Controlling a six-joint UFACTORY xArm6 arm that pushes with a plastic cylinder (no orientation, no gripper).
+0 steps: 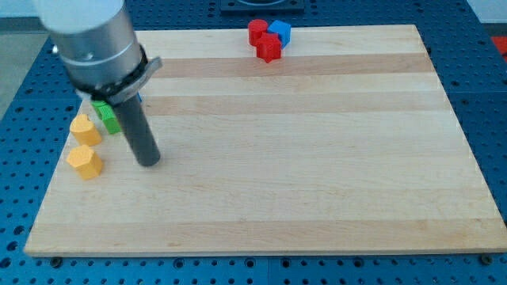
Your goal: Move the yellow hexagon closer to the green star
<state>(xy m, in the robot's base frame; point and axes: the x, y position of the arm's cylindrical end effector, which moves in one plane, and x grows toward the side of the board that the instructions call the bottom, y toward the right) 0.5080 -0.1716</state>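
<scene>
A yellow block that looks hexagonal (85, 161) lies near the board's left edge. A second yellow block (85, 129), whose shape I cannot make out, sits just above it. A green block (108, 119) lies right of that upper yellow block. The arm partly hides it, so I cannot confirm its star shape. My tip (149, 163) rests on the board to the right of the hexagonal block, with a gap of about one block width. It is below and right of the green block and touches no block.
Two red blocks (257, 32) (269, 50) and a blue block (280, 32) cluster at the board's top edge near the middle. A sliver of blue (139, 97) shows behind the arm. The wooden board (317, 158) ends close to the left of the yellow blocks.
</scene>
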